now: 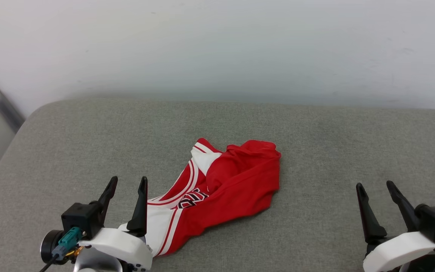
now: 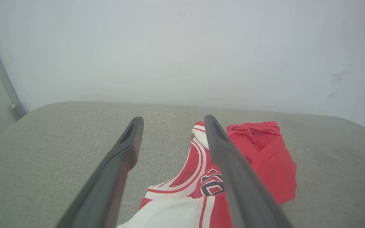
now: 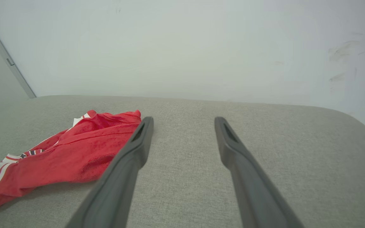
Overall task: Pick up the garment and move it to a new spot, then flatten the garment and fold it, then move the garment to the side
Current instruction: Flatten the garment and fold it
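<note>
Partly the crumpled garment [image 1: 236, 185] hides its lettering [image 1: 193, 198]; left claw [image 1: 129, 178] and right claw [image 1: 374, 183] gape empty.

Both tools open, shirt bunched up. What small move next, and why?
Probably lower the left tool onto the garment, at its near white edge: it lies bunched on the grey cushion beside that open tool; the right tool stands apart.

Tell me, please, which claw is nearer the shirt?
The left claw, close beside the shirt; the right claw stands well apart from it.
</note>
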Available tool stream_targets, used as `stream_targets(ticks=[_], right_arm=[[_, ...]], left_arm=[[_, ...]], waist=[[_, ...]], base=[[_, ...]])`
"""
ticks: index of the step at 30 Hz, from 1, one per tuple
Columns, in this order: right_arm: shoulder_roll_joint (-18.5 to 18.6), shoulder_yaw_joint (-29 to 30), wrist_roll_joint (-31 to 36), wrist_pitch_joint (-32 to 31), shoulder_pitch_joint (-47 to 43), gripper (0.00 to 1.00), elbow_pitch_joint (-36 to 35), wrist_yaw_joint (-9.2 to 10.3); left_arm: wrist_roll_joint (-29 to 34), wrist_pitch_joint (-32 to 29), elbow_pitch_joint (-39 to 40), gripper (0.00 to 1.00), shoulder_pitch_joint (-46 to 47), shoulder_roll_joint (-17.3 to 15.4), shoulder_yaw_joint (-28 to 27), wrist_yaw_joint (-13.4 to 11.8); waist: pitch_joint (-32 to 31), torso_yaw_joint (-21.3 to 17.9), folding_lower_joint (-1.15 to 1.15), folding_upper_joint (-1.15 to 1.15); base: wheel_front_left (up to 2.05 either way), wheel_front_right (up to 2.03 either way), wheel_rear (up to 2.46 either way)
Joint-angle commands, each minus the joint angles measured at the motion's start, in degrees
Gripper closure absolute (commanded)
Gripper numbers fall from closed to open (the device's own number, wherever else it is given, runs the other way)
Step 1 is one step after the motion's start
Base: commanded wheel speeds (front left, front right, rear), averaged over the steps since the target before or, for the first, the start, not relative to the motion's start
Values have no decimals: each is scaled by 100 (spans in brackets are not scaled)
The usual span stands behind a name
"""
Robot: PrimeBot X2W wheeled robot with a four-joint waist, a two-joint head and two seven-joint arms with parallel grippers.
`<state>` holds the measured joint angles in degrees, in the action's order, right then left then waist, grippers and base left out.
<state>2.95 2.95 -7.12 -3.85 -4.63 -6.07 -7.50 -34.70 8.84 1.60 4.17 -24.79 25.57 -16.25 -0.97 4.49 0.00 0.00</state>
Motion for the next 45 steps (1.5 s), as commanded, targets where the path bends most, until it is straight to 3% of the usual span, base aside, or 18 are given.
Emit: stream_targets(ticks=[1, 6, 13, 24, 34, 35, 36, 37, 45], right_arm=[[-6, 39, -31, -19, -52, 0, -14, 2], [-7, 307, -164, -328, 156, 0, 269, 2], [263, 547, -457, -1415, 1144, 0, 1086, 1], [850, -459, -1345, -3842, 3076, 0, 2565, 2], [1011, -1032, -1553, -4609, 3601, 0, 3840, 2], [981, -1091, -1626, -4647, 3567, 9, 3942, 2], [973, -1152, -1663, -4645, 3569, 64, 4013, 2], [979, -1233, -1700, -4644, 3570, 100, 4066, 2], [1328, -1623, -1967, -3879, 3699, 100, 3390, 2]], left_arm=[[76, 74, 76, 0, 122, 7, 13, -30], [282, 184, 259, 0, 215, 48, 131, -67], [333, 374, 414, 0, 455, 270, 162, -27], [465, 579, 189, 0, 917, 640, 291, 297], [569, 623, -24, 0, 1063, 825, 307, 434], [576, 626, -51, 0, 1064, 828, 301, 450], [583, 630, -75, 0, 1066, 833, 293, 451], [584, 632, -101, 0, 1062, 839, 286, 459], [613, 630, -233, 0, 836, 719, 207, 430]], waist=[[1, 33, 0, 0], [77, 252, 0, 0], [608, 806, 0, 0], [1233, 1396, 0, 0], [1478, 1549, 0, 0], [1477, 1554, 0, 0], [1476, 1555, 0, 0], [1461, 1549, 0, 0], [1056, 1199, 0, 0]], base=[[0, 0, 0], [0, 0, 0], [0, 0, 0], [0, 0, 0], [0, 0, 0], [0, 0, 0], [0, 0, 0], [0, 0, 0], [0, 0, 0]])
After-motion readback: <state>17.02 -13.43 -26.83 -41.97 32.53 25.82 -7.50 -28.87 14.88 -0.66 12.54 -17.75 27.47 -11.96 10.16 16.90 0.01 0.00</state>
